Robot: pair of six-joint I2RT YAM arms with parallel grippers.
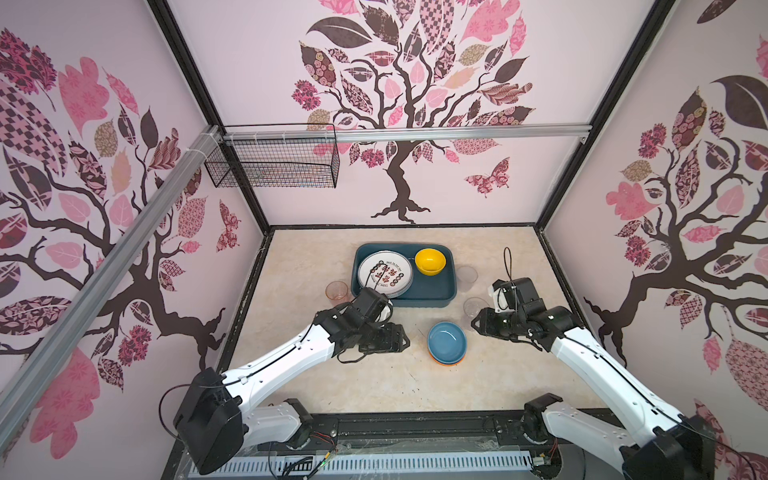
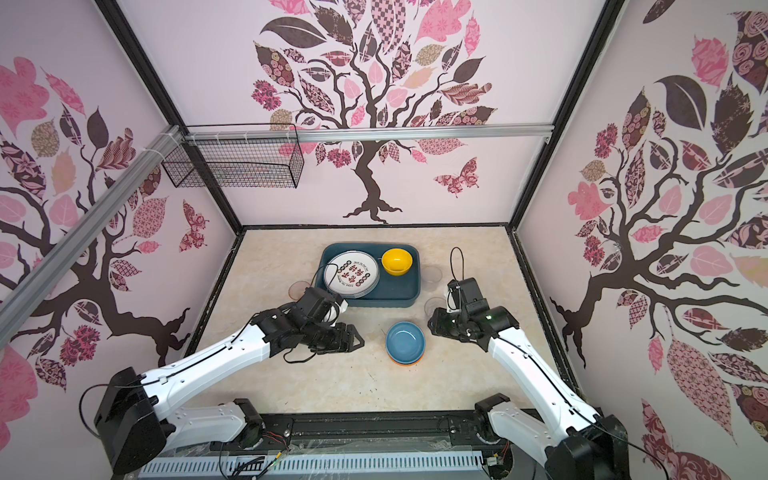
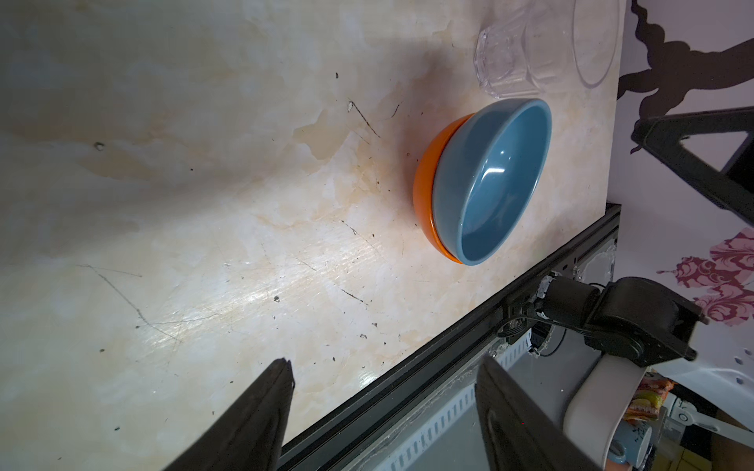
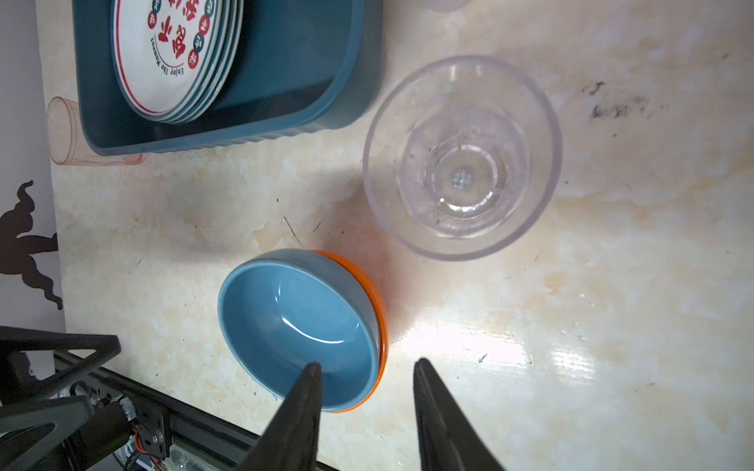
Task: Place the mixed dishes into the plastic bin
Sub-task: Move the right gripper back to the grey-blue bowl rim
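Note:
The dark teal plastic bin sits at the back middle, holding a stack of white plates and a yellow bowl. A blue bowl nested in an orange bowl stands on the table in front of the bin. Two clear cups stand right of the bin. A pinkish cup stands at its left. My left gripper hangs open and empty left of the bowls. My right gripper is open just right of them, its fingers either side of the bowls' rim in the right wrist view.
A black wire basket hangs from the aluminium rail at the back left, well above the table. Walls close in the table on three sides. A black frame rail runs along the front edge.

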